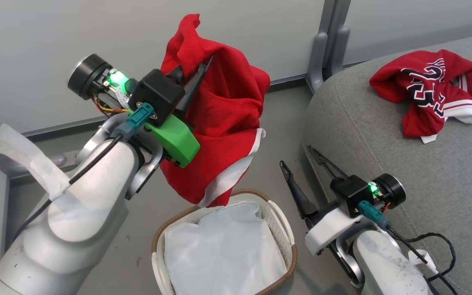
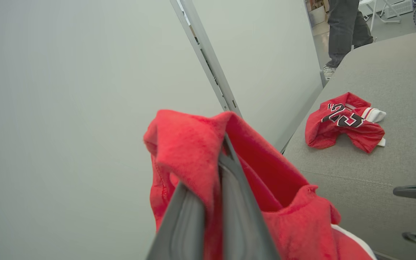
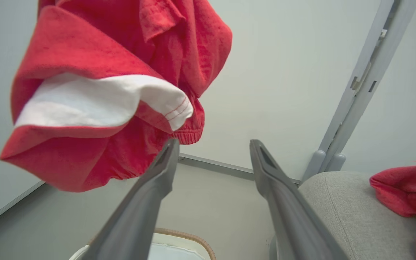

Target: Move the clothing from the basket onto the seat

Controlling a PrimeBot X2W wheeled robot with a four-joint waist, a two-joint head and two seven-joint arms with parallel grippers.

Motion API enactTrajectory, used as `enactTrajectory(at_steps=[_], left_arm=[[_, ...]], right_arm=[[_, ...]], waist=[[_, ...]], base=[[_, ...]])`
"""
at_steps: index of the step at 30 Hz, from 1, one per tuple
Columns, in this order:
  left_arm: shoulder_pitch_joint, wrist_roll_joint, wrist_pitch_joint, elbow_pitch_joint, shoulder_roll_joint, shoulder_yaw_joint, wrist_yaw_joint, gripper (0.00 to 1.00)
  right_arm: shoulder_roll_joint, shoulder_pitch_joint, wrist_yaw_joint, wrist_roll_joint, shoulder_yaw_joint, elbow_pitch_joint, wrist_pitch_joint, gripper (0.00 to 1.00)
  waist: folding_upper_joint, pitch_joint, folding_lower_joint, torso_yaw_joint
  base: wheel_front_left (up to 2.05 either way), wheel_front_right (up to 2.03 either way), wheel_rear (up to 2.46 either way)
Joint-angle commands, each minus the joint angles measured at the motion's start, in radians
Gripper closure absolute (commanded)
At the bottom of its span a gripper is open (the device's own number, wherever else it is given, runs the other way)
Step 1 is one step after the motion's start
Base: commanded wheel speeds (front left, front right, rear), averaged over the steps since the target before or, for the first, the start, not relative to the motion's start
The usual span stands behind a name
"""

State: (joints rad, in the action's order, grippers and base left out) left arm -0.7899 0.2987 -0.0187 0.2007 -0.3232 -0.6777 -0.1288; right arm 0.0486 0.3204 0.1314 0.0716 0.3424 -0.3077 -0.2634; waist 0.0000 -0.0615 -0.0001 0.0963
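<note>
Head view: left claw pinches a red garment above the basket; right claw hangs spread. Carry it fully over the seat before letting go.

Pale grey rounded forearms ended in black wrist housings. Beside its housing, the left hand bore a green bracket, the right hand a white bracket; teal connectors fed black cables.

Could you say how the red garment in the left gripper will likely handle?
Probably floppy: the red garment drapes in folds from the left gripper. Likely light, hanging from one pinch. It may swing and snag the basket rim.
</note>
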Motion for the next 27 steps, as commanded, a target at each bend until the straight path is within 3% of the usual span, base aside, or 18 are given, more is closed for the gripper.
enactTrajectory(at_steps=[1,14,27], left_arm=[[-0.016,0.007,0.003,-0.01,0.004,-0.007,-0.003,1.0],[-0.004,0.037,0.022,-0.05,0.008,-0.078,-0.003,1.0],[0.016,0.053,0.026,-0.082,0.011,-0.112,-0.003,1.0]], right_arm=[[0.003,0.022,-0.001,-0.021,0.021,-0.014,-0.002,0.0],[0.003,0.172,-0.001,-0.181,0.158,-0.079,-0.002,0.0],[0.003,0.263,-0.001,-0.14,0.275,-0.076,-0.002,0.0]], waist=[[0.0,0.005,0.0001,-0.005],[0.0,0.032,0.0001,-0.035],[0.0,0.039,0.0001,-0.05]], base=[[0.0,0.0,0.0],[0.0,0.0,0.0],[0.0,0.0,0.0]])
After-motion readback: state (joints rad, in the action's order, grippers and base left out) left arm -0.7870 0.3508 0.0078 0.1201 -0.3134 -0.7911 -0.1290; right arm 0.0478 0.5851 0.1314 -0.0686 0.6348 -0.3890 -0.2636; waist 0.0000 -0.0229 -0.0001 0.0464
